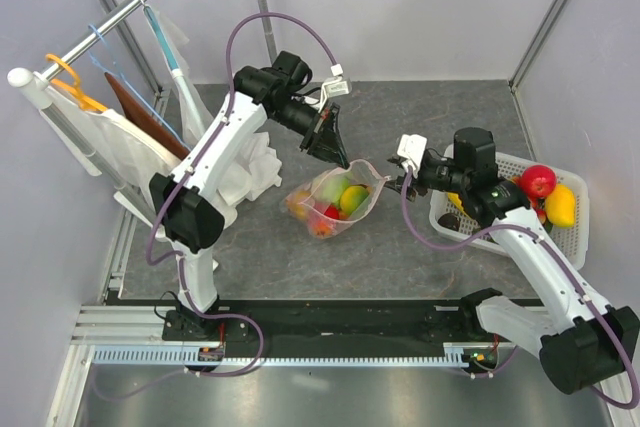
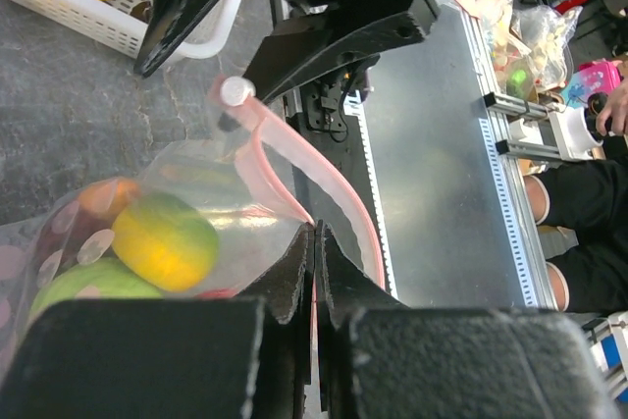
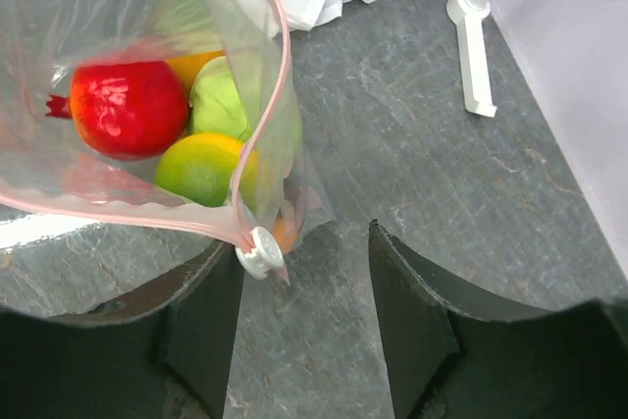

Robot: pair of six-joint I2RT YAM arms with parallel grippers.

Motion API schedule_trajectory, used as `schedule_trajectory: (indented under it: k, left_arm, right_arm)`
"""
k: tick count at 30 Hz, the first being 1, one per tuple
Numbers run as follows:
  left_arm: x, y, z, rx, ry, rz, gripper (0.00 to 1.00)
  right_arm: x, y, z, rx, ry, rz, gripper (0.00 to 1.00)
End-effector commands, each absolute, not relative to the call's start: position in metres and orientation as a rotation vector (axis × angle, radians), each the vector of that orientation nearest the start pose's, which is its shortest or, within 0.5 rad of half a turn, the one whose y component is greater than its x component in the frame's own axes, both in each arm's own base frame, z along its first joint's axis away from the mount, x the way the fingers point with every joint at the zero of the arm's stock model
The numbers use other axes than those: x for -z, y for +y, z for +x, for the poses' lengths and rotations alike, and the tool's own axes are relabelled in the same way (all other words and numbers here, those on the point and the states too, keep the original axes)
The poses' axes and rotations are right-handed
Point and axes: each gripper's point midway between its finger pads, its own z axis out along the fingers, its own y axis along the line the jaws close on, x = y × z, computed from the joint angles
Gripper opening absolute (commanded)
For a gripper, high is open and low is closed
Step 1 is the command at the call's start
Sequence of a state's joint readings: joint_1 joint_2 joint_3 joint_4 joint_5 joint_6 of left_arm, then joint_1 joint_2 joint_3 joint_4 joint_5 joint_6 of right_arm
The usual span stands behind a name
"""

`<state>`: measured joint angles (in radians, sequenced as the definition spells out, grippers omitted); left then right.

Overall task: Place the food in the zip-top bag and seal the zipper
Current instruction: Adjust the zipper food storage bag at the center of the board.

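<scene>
The zip-top bag [image 1: 335,197] lies mid-table, mouth open, with food in it. The right wrist view shows a red pomegranate [image 3: 128,110], a green cabbage [image 3: 231,95] and a yellow-green fruit [image 3: 201,169] inside. My left gripper [image 1: 338,159] is shut on the pink zipper strip [image 2: 294,159] at the left end of the bag's mouth; its tips [image 2: 316,231] pinch the strip. My right gripper [image 1: 395,179] is open at the bag's right end. The white slider [image 3: 260,252] sits just inside its left finger [image 3: 201,331], which it seems to touch; the gripper [image 3: 304,242] is not closed on it.
A white slatted basket [image 1: 570,237] at the right holds a red apple [image 1: 537,180], a yellow lemon [image 1: 562,205] and darker pieces. White cloth [image 1: 255,167] lies left of the bag. A hanger rack [image 1: 110,22] with cloth stands at far left.
</scene>
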<state>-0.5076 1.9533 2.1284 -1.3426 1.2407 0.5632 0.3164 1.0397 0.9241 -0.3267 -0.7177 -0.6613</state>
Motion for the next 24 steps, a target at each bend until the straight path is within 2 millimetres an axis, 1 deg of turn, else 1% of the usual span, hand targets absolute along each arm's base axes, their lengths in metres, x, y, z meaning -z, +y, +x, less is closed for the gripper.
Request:
schedule_trajectory:
  k: [1,3,6,7,9,10,12,13,14,15,16,17,18,19,20,21,22,23,24]
  left_arm:
    - [-0.336,-0.305,0.208,1.72,1.791,1.42,0.02]
    - [-0.336,-0.305,0.207,1.722,1.79,1.42,0.02]
    - [-0.336,-0.306,0.208,1.734,1.789,1.416,0.02]
    - [-0.336,-0.306,0.208,1.74,1.791,1.413,0.02]
    - [-0.337,-0.307,0.208,1.746,1.789,1.41,0.02]
    - [-0.335,-0.308,0.21,1.745,1.796,1.409,0.02]
    - [-0.334,-0.308,0.212,1.742,1.813,1.4,0.06]
    - [-0.33,-0.309,0.216,1.721,1.826,1.4,0.12]
    - [-0.328,-0.309,0.217,1.715,1.854,1.388,0.16]
    - [-0.326,-0.308,0.22,1.7,1.868,1.381,0.19]
    - [-0.323,-0.307,0.224,1.662,1.891,1.378,0.26]
    - [-0.32,-0.309,0.232,1.631,1.92,1.346,0.3]
    - [-0.317,-0.307,0.241,1.58,1.95,1.317,0.33]
    - [-0.315,-0.303,0.253,1.496,1.963,1.292,0.39]
    - [-0.325,-0.302,0.265,1.438,1.921,1.247,0.46]
    - [-0.333,-0.293,0.279,1.376,1.89,1.199,0.6]
    - [-0.339,-0.288,0.288,1.315,1.868,1.171,0.88]
    - [-0.357,-0.283,0.287,1.243,1.783,1.181,0.99]
    - [-0.363,-0.284,0.283,1.2,1.741,1.212,1.0]
  right_arm:
    - [-0.259,0.203,0.281,-0.549,1.39,-1.262,0.56]
    - [-0.258,0.204,0.281,-0.551,1.387,-1.268,0.54]
    - [-0.256,0.205,0.274,-0.57,1.38,-1.292,0.44]
    - [-0.255,0.205,0.272,-0.567,1.373,-1.309,0.34]
    - [-0.254,0.203,0.271,-0.563,1.383,-1.319,0.25]
    - [-0.255,0.203,0.271,-0.554,1.379,-1.329,0.17]
    - [-0.258,0.201,0.27,-0.544,1.387,-1.329,0.06]
    - [-0.259,0.2,0.27,-0.538,1.393,-1.323,0.0]
    - [-0.263,0.198,0.27,-0.524,1.39,-1.316,0.0]
    - [-0.263,0.197,0.269,-0.52,1.398,-1.314,0.0]
    - [-0.266,0.197,0.267,-0.517,1.396,-1.312,0.0]
    - [-0.27,0.195,0.268,-0.503,1.397,-1.3,0.0]
    - [-0.27,0.194,0.266,-0.503,1.409,-1.296,0.0]
    - [-0.272,0.193,0.267,-0.498,1.416,-1.29,0.0]
    - [-0.276,0.191,0.265,-0.499,1.425,-1.285,0.0]
    - [-0.276,0.19,0.266,-0.496,1.442,-1.277,0.0]
    - [-0.277,0.19,0.266,-0.499,1.457,-1.269,0.0]
    - [-0.281,0.189,0.265,-0.516,1.488,-1.259,0.0]
    - [-0.282,0.189,0.266,-0.519,1.508,-1.257,0.0]
